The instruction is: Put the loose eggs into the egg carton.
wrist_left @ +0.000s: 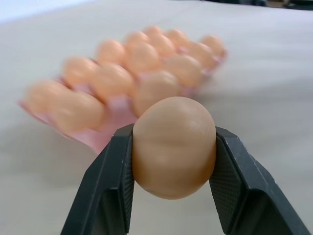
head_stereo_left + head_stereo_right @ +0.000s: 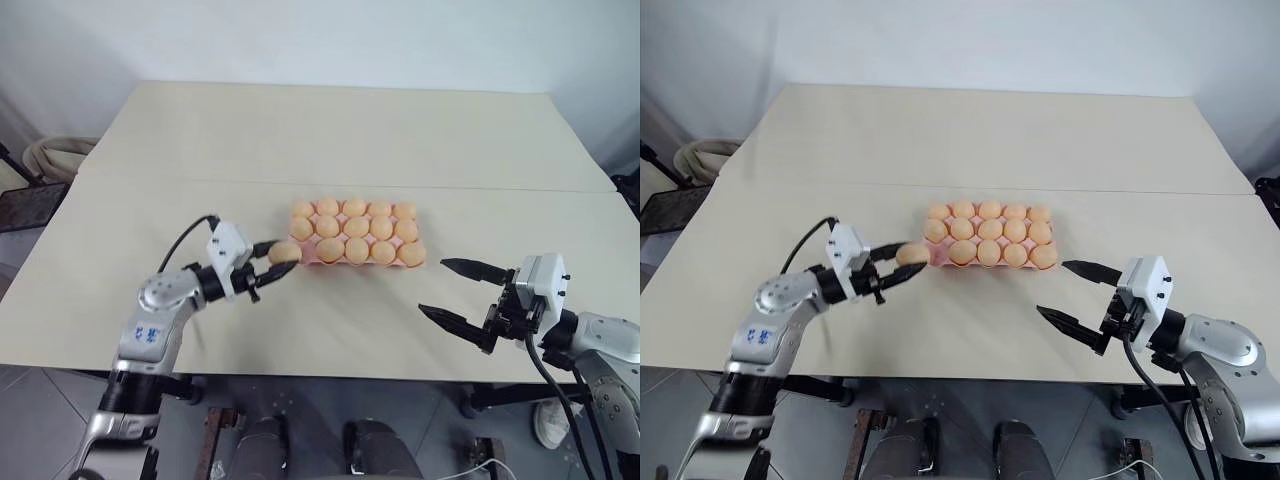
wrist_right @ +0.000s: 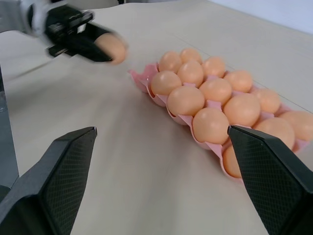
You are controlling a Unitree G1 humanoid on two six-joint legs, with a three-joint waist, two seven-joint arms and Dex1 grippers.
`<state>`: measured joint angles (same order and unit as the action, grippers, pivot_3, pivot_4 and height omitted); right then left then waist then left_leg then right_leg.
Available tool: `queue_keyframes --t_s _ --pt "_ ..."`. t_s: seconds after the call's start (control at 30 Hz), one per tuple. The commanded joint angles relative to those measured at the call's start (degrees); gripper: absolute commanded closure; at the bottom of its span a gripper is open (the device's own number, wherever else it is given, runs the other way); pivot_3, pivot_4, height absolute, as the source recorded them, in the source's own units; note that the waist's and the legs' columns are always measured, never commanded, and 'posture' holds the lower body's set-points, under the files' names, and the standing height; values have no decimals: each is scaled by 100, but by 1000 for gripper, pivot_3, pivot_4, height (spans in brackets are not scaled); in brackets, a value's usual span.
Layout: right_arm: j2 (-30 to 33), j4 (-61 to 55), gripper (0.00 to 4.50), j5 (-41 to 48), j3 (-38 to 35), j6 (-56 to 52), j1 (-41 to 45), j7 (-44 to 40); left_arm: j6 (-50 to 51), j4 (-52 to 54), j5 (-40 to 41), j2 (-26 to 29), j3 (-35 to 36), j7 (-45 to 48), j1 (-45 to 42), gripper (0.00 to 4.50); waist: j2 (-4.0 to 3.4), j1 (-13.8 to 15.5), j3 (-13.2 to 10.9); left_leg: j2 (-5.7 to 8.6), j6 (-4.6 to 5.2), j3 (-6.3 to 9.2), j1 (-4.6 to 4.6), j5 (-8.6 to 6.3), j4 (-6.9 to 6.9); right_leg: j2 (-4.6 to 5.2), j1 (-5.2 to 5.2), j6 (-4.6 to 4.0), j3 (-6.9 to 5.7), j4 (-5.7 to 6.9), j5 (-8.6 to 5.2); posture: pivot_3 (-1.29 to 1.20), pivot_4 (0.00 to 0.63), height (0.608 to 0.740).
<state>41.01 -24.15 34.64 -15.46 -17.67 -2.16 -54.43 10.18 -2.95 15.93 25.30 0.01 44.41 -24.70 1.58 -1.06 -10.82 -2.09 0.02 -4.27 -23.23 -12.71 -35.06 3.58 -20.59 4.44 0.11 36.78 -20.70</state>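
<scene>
Presently one egg [image 1: 173,147] is clamped between the left gripper [image 2: 272,270] fingers, just short of the egg carton [image 2: 312,259] ahead. The right gripper [image 2: 462,295] is held wide apart, carton beyond its fingertips.

The room is evenly and softly lit, bright without harsh glare, and the pale counter [image 2: 350,140] looks almost flat in tone. Shadows are faint: a soft smudge lies under the left gripper [image 2: 272,268] and thin ones beside the egg carton [image 2: 305,258]. From the left wrist, the held egg [image 1: 173,146] is sharp with a gentle sheen, while the carton behind it melts into blur. From the right wrist, the left gripper is smeared and the near fingers [image 3: 58,171] look oversized.
</scene>
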Motion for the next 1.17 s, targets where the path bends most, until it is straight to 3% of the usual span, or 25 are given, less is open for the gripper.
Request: queue_keyframes --t_s 0.03,0.17,0.37,0.47,0.67,0.97,1.17 --pt "-33 -221 0 83 -21 -16 8 90 -315 -557 -324 -289 -223 -231 -453 2728 0 8 0 2 2 0 -3 -1 0 1 -2 5 1 -4 3 0 150 740" --pt "-32 -291 0 105 -34 -39 -29 139 -333 -904 -424 -512 -408 -157 -718 2728 0 26 0 2 26 -2 -8 5 5 -2 -4 10 1 -22 5 0 150 740" --pt "-30 -342 0 131 -75 -47 -73 216 -262 -975 -515 -436 -293 -352 -709 755 0 8 0 -3 22 -3 -11 4 6 -11 -8 11 0 -20 4 0 150 740" --pt "-32 -329 0 124 -81 -30 -97 218 -353 -782 -552 -252 -208 -354 -533 37 0 -2 0 -3 24 -3 -7 6 2 -9 -2 14 1 -18 6 0 150 740" --pt "-24 -251 0 113 -67 -9 -61 196 -366 -117 -113 225 246 9 -47 37 0 -46 0 -3 22 -2 -6 5 5 -6 -2 14 2 -20 6 0 150 740" --pt "249 82 0 146 -415 67 -118 -215 -647 367 438 1494 1220 1013 892 37 -2 -57 -2 -6 -9 -2 -5 -14 17 1 -6 -1 2 -30 -1 0 150 740" --pt "323 363 0 64 -464 131 25 -386 -444 472 591 1758 1413 1174 1204 37 -3 -53 -2 -5 -11 -1 -5 -17 49 11 -5 -26 1 -64 -13 0 150 740"
